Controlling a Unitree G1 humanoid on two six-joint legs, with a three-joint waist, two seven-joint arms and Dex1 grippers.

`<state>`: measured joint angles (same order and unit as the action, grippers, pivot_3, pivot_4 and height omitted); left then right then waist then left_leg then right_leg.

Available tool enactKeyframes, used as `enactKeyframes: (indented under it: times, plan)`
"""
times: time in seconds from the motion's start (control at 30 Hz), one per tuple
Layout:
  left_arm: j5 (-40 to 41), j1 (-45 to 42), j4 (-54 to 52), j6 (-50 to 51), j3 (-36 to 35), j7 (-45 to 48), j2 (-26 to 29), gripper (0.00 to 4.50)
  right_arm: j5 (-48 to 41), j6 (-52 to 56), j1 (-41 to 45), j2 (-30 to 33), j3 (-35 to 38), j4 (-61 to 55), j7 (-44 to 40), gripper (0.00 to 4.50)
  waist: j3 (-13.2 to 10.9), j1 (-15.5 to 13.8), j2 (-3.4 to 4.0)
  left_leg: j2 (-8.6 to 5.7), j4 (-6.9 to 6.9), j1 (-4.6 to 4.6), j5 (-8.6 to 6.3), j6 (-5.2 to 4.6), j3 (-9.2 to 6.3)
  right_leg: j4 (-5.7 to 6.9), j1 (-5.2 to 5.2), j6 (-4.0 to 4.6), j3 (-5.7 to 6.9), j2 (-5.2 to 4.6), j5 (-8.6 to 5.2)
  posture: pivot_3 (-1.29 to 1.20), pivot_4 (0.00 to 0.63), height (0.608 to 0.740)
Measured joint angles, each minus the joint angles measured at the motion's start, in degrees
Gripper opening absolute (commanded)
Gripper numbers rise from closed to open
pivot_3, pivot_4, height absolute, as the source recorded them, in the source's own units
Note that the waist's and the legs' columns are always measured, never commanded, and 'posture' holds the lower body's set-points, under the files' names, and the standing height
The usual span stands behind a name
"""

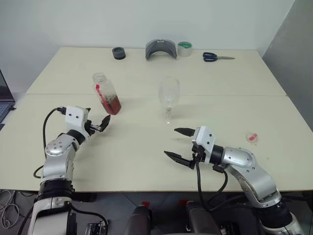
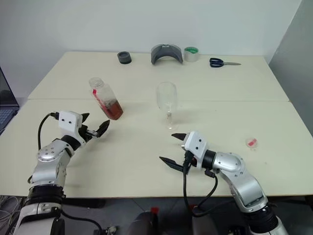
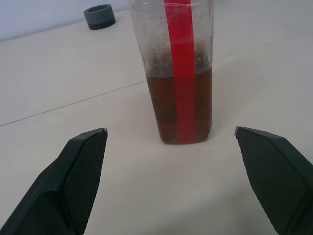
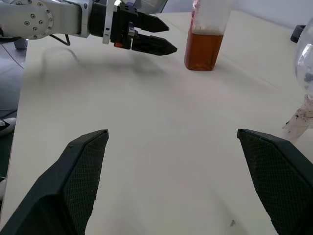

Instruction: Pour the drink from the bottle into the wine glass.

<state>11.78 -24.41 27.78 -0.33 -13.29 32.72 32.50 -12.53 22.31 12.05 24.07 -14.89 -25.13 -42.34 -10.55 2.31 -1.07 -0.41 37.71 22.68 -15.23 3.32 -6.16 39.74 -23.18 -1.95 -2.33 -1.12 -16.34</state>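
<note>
The bottle [image 1: 106,94] is standing uncapped on the table [image 1: 146,156], left of centre, leaning slightly in the head views. The drink [image 1: 111,104] is filling roughly its lower half, reddish-brown, with a red label strip running up the side. My left gripper [image 1: 97,124] is sitting just near of the bottle, pointing toward it, with its jaws spread wide and gripping nothing. In the left wrist view the bottle is standing squarely between the two black fingers [image 3: 78,171], a little beyond their tips and apart from both.

The glass [image 1: 168,98] is standing upright near the table's centre, to the right of the bottle and well apart from it. It is looking empty, with some marks on the stem.

My right gripper [image 1: 180,144] is hovering near of the glass, toward the near edge, pointing left, jaws wide apart and holding nothing. It is not touching the glass.

A small red-and-white cap [image 1: 252,137] is lying on the table at the right, well apart from both grippers. Along the far edge, a dark ring [image 1: 119,53], a grey curved piece [image 1: 161,49], a tape roll [image 1: 185,48] and scissors [image 1: 215,57] are lying in a row.
</note>
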Motion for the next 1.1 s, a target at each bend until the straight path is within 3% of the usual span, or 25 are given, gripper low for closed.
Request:
enactKeyframes:
  times: [0.83,0.93,1.1]
  plan:
    - [-3.3,-18.3,21.2,-7.0,1.8,4.4,0.1,4.50,0.4,0.0,2.7,0.0,-0.9,-0.7,0.8,4.48,0.0,0.1,-0.01,-0.03,0.10,0.06,0.00,0.00,-0.03,0.07,-0.03,0.00,0.04,0.02,0.00,0.00,0.150,0.740]
    - [-3.5,-19.6,23.4,-7.8,1.9,5.1,0.1,3.88,0.5,-0.1,2.7,-0.2,-0.9,-0.7,1.1,4.50,0.0,0.1,-0.01,-0.03,0.11,0.06,0.00,0.00,-0.04,0.09,-0.03,0.00,0.04,0.02,0.00,0.00,0.150,0.740]
    - [-3.9,-22.1,26.7,-9.0,1.9,5.7,-0.1,2.36,0.4,-0.2,3.0,-0.3,-0.8,-0.7,1.3,4.50,0.0,0.1,-0.01,-0.04,0.12,0.08,0.00,0.00,-0.04,0.09,-0.03,0.00,0.05,0.02,0.00,0.00,0.150,0.740]
